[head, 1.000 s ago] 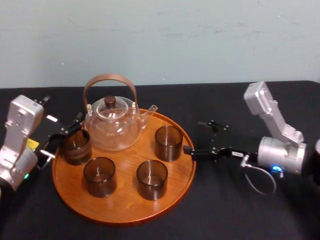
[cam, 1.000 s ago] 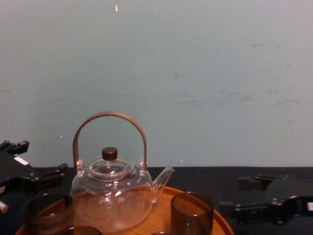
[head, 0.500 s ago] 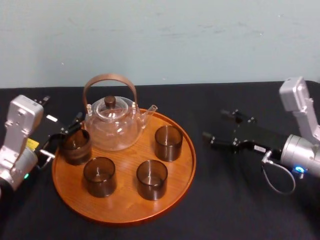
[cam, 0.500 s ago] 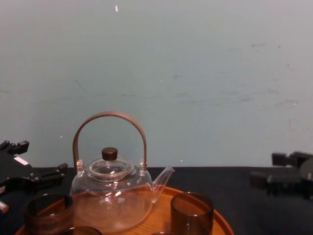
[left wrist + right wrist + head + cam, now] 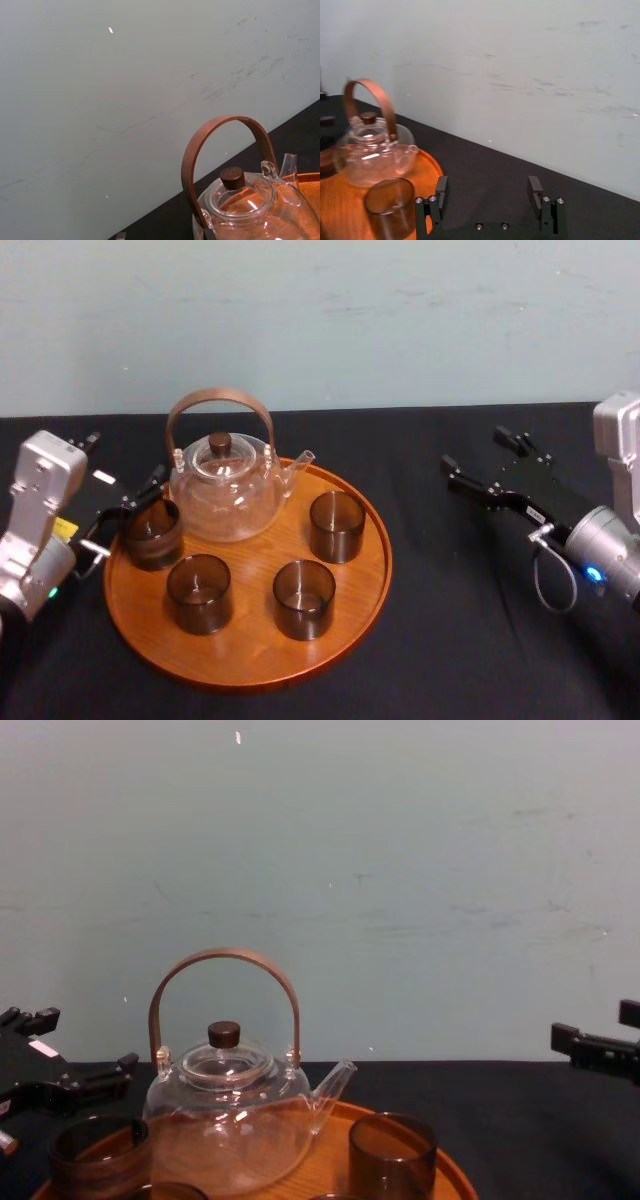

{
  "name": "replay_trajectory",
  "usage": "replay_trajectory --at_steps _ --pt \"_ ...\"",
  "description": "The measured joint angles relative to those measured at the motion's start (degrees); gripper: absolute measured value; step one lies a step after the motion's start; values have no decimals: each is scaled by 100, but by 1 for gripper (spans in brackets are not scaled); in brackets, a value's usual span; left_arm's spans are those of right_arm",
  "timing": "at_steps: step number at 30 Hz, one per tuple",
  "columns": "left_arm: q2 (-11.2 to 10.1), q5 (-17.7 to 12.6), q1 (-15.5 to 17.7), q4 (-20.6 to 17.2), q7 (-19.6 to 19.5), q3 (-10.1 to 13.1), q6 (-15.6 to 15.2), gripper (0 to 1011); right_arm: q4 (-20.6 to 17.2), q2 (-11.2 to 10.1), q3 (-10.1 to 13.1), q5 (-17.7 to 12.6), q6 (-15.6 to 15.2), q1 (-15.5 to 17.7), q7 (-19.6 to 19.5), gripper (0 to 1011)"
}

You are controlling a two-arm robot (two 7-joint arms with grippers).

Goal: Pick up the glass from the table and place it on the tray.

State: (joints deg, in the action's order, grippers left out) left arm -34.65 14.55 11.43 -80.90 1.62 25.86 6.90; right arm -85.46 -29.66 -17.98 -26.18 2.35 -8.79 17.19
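The right gripper (image 5: 472, 448) has drawn back from the right rim of the round wooden tray (image 5: 250, 665) toward the frame's right edge. Its jaws are spread and empty, well apart from the smoky glass (image 5: 337, 525) standing upright right of centre on that tray. A glass teapot (image 5: 226, 495) and three other glasses (image 5: 198, 592) share the tray, and the left gripper (image 5: 128, 512), jaws spread, sits beside the leftmost glass (image 5: 152, 533) at left.

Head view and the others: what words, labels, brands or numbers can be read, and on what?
No text reads legibly in any view.
White label on the left arm: too blurred to read.
Yellow sticker on the same arm: too blurred to read.
Pale label on the right arm: too small to read.
Tray, teapot: no markings visible.
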Motion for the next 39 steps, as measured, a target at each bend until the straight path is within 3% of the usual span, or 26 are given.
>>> replay_trajectory --at_steps 9,23,39 --pt "0 0 0 1 0 0 0 1001 254 277 125 261 211 161 -345 1002" --pt "0 0 0 0 0 0 0 1001 573 556 267 418 327 184 -303 1002" --pt "0 0 0 0 0 0 0 1001 580 570 274 439 310 182 -291 1002"
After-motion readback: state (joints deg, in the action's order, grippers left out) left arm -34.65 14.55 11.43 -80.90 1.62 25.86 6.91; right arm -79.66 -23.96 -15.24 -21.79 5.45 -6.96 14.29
